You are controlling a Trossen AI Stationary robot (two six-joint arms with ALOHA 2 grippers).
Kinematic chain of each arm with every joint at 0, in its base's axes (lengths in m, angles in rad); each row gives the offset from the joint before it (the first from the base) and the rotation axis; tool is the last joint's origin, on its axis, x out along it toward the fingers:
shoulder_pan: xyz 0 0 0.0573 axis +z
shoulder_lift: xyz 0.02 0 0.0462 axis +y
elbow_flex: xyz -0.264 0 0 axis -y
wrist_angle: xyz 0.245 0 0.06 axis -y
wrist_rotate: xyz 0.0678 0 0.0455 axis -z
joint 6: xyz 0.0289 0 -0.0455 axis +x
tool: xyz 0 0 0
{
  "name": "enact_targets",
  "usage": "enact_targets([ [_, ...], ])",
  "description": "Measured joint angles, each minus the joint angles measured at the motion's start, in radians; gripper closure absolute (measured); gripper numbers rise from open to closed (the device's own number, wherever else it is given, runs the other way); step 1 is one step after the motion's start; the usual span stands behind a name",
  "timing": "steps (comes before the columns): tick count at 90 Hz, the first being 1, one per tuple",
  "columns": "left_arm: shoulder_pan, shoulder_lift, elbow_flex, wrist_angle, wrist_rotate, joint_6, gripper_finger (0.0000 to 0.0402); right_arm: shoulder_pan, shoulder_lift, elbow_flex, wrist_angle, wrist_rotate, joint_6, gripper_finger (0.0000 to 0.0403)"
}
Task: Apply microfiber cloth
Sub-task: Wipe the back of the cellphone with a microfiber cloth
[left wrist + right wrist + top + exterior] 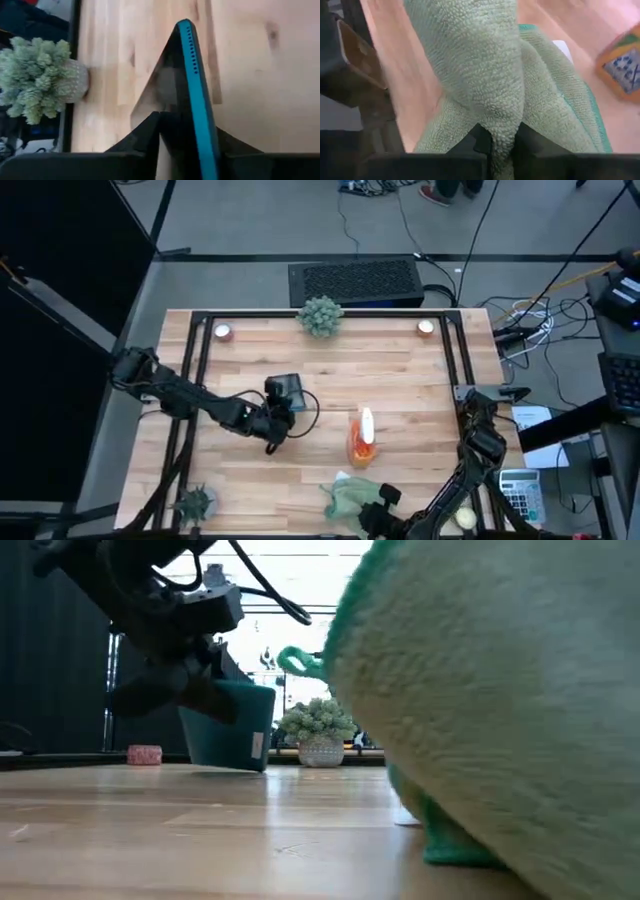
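A dark tablet with a teal edge [286, 390] stands tilted near the table's middle, and my left gripper [272, 423] is shut on it. The teal body [228, 730] shows in the low view under the gripper. The pale sage-green microfiber cloth [348, 498] is bunched near the table's front edge, with my right gripper [376, 510] shut on it. In the low view the cloth [480, 690] fills the right half. My left gripper pinches the tablet across its thickness, one finger [142, 137] on the dark face and the other on the back, beside the teal edge [196, 100]. The tablet stands on edge, tilted. I cannot tell whether its lower corner [262, 766] touches the table. My right gripper pinches a bunched fold of the cloth [501, 131] between its two fingers, several layers thick. The fingers reach in low from the table's right side. The cloth humps up in front of the fingers, and its lower part [455, 845] rests on the table.
An orange spray bottle with a white head [362, 438] stands between tablet and cloth. A round spiky plant ball in a pot [320, 315] sits at the far edge, between two small candles [223, 331] [426, 327]. A small spiky plant [195, 502] is near left.
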Motion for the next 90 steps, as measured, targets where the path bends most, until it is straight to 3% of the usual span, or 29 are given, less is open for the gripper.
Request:
enact_targets([
  [25, 0.000, 0.000, 0.000, -0.057, 0.056, 0.003, 0.0227, -0.008, 0.000, 0.000, -0.001, -0.003, -0.013, 0.0385],
  [60, -0.014, 0.000, 0.008, -0.120, 0.079, -0.136, 0.0218, 0.000, -0.002, 0.000, 0.007, -0.005, -0.009, 0.0383],
  [90, -0.187, -0.082, 0.209, -0.273, 0.167, -0.470, 0.0219, 0.000, -0.002, 0.000, 0.010, -0.059, -0.010, 0.0295],
])
